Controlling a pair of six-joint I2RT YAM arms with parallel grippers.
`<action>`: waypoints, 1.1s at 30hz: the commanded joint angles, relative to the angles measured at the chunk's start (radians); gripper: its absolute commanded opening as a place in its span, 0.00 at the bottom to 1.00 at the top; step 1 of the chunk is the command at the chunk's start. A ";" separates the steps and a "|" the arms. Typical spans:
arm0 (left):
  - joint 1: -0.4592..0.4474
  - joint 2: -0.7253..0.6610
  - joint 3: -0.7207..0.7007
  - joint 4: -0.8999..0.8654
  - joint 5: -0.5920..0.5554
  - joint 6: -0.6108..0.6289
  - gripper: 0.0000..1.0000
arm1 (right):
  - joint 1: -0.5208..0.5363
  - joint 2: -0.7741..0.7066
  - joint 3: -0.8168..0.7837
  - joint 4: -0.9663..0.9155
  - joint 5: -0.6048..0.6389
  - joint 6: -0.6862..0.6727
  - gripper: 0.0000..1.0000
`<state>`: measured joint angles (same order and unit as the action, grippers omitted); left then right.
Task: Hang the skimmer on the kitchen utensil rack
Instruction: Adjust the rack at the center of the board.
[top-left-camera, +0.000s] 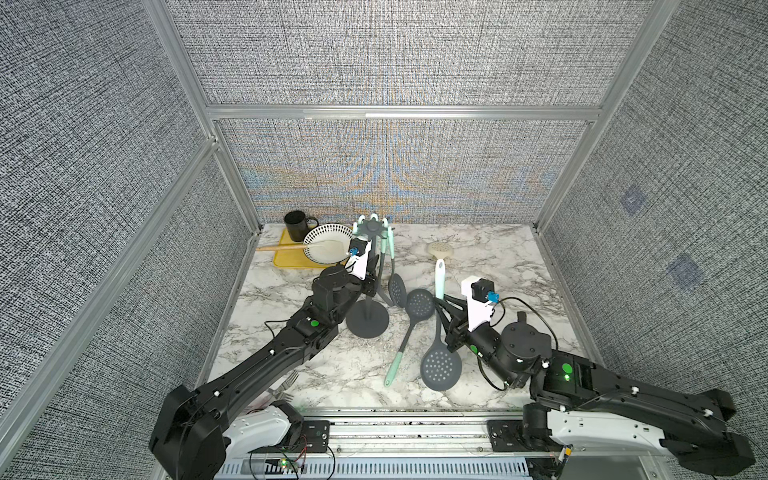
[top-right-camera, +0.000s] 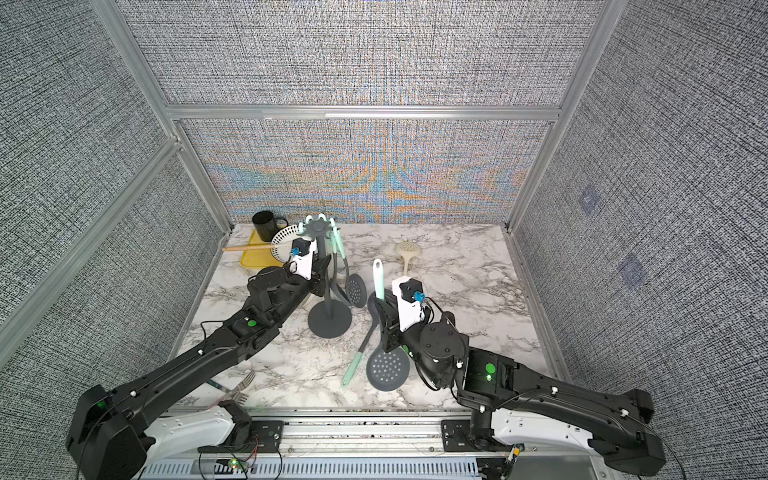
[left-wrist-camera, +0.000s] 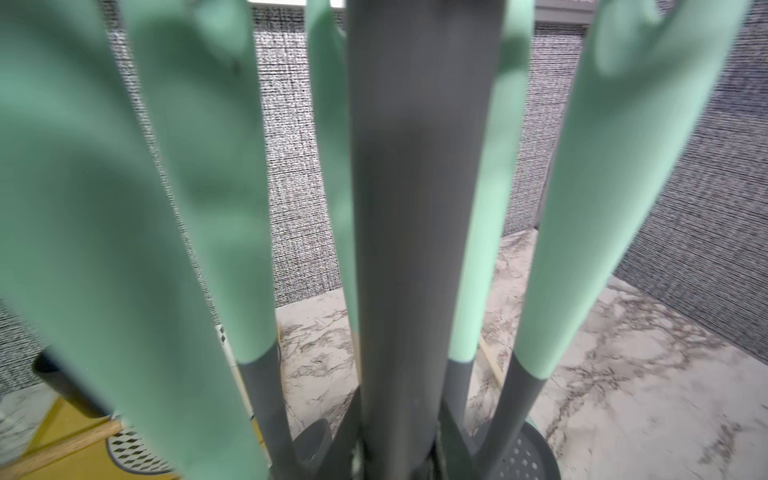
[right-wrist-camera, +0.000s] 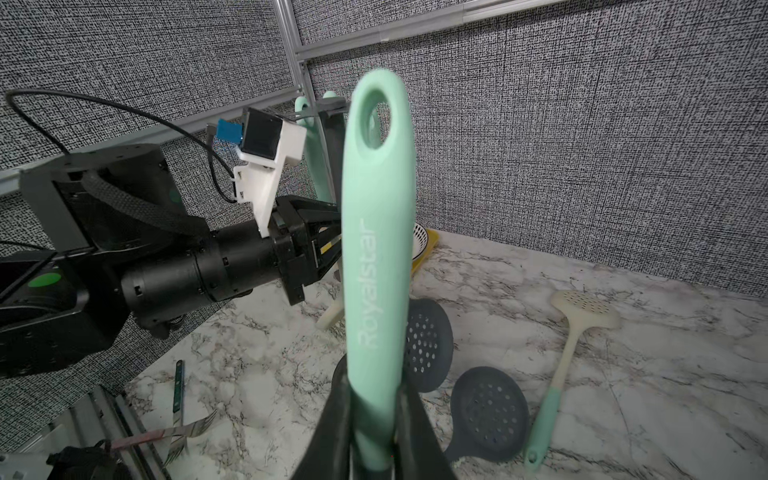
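The skimmer has a mint handle (top-left-camera: 439, 272) and a dark grey perforated head (top-left-camera: 439, 368). It stands nearly upright over the marble, head down. My right gripper (top-left-camera: 441, 303) is shut on its handle low down, as the right wrist view shows (right-wrist-camera: 376, 399). The kitchen utensil rack stands to its left, with a round base (top-left-camera: 368, 318) and a star-shaped crown (top-left-camera: 371, 227). Several mint-handled utensils hang from it. My left gripper (top-left-camera: 372, 286) is shut on the rack's pole (left-wrist-camera: 415, 208), and its fingers (left-wrist-camera: 349, 415) press both sides.
A second grey skimmer (top-left-camera: 419, 304) lies on the marble between rack and right gripper. A cream skimmer (top-left-camera: 440, 249) lies at the back. A black mug (top-left-camera: 296, 225), a bowl (top-left-camera: 328, 243) and a yellow board (top-left-camera: 286, 257) sit back left. Forks (top-left-camera: 286, 384) lie front left.
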<state>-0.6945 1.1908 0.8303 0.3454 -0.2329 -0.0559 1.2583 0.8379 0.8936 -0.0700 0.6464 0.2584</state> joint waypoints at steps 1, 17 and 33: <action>-0.035 0.053 0.040 0.303 -0.223 0.005 0.02 | -0.012 -0.011 -0.007 -0.006 -0.008 0.019 0.00; -0.203 0.232 0.104 0.390 -0.572 -0.051 0.06 | -0.068 -0.052 -0.048 -0.036 -0.036 0.049 0.00; -0.206 0.164 0.062 0.307 -0.546 -0.090 0.92 | -0.086 -0.055 -0.054 -0.016 -0.045 0.059 0.00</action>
<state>-0.9009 1.3731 0.8986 0.6460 -0.8085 -0.1169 1.1732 0.7891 0.8364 -0.1223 0.5930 0.3046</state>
